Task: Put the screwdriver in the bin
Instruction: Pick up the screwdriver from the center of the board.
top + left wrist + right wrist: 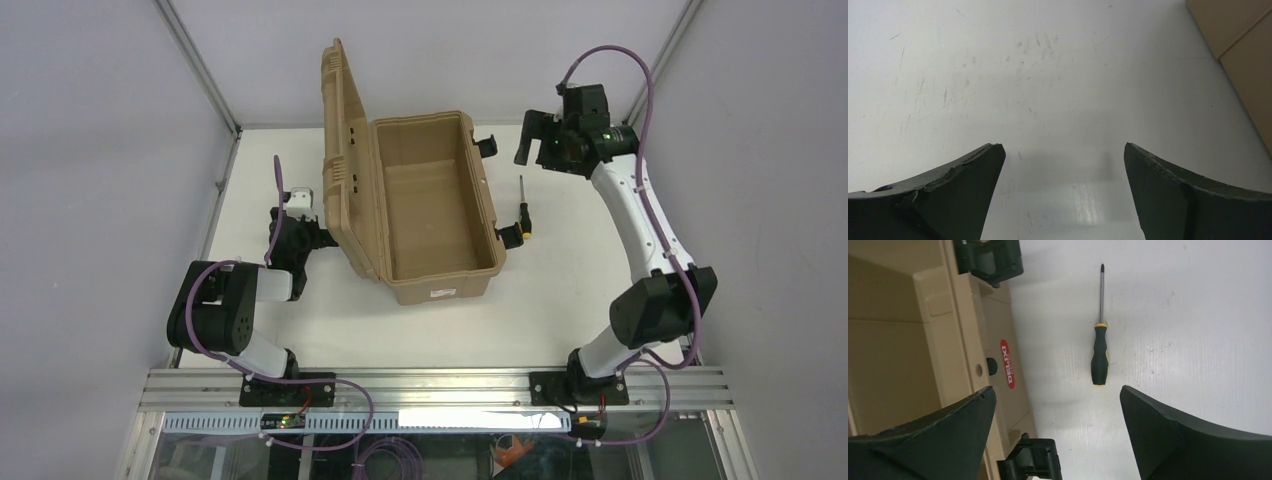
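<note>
The right pincer [1056, 388] hangs wide open and empty above the white bench [1198, 315]. Just ahead of it, in line with the gap between its fingers, a small, thin-shafted, black-and-yellow-handled screwdriver [1099, 340] lies flat on the bench, handle nearest. To this pincer's left stands the large tan plastic bin [968, 315], lid raised. The left pincer [1062, 145], also wide and empty, hovers over the bench, with the bin ahead to its right.

white tabletop [560, 300], scuffed, soft glare | plain grey wall panels [90, 120] at 9, 12 and 3 o'clock | aluminium rail [440, 385] along the 6 o'clock edge
</note>
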Robot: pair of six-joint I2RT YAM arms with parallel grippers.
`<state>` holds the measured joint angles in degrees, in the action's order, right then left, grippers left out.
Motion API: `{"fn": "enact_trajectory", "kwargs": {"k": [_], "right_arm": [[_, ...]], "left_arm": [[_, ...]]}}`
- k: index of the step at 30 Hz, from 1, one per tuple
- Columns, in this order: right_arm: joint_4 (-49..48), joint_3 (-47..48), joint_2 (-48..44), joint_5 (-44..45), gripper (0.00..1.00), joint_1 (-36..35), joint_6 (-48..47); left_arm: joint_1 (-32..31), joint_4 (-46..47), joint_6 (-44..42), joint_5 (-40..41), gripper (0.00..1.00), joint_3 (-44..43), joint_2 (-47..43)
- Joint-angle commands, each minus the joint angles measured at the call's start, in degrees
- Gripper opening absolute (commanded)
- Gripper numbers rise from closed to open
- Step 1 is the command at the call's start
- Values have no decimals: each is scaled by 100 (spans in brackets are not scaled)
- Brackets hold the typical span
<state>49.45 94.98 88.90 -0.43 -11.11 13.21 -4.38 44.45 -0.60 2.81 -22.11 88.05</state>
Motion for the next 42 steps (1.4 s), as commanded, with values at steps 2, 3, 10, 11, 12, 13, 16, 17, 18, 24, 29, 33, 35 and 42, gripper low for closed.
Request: {"fn": "enact_trajectory", "kwargs": {"k": [2, 3, 10, 11, 12, 13, 16, 17, 18, 24, 29, 33, 35, 42], "right_arm": [[542, 544, 685, 271, 99, 22, 109], [614, 577, 822, 280, 99, 27, 111], [739, 527, 1572, 380, 99, 30, 180], [758, 514, 1676, 391, 99, 33, 206], [773, 502, 1769, 400, 99, 31, 232], [784, 484, 1863, 400, 98, 35, 242], [794, 397, 2078, 353, 98, 33, 263], [794, 360, 2138, 346, 98, 31, 269], [802, 315, 2191, 342, 98, 30, 269], [739, 9, 2424, 404, 96, 30, 312], [592, -240, 2531, 434, 92, 33, 360], [536, -344, 2667, 448, 89, 31, 374], [486, -386, 2724, 479, 89, 38, 374], [394, -367, 2903, 447, 79, 31, 366]], "left_arm": [[60, 161, 49, -90, 99, 21, -179], [60, 161, 43, -95, 99, 18, -175], [60, 161, 50, -92, 99, 20, -177], [60, 161, 46, -88, 99, 14, -175], [60, 163, 44, -93, 99, 17, -174], [60, 161, 45, -93, 99, 18, -179], [60, 161, 47, -91, 99, 15, -175], [60, 161, 43, -88, 99, 20, -179], [60, 161, 44, -89, 99, 14, -175], [60, 161, 48, -90, 99, 20, -178], [60, 161, 49, -93, 99, 20, -175], [60, 161, 47, -88, 99, 19, -175], [60, 161, 47, -88, 99, 16, -175], [60, 161, 43, -94, 99, 17, -176]]}}
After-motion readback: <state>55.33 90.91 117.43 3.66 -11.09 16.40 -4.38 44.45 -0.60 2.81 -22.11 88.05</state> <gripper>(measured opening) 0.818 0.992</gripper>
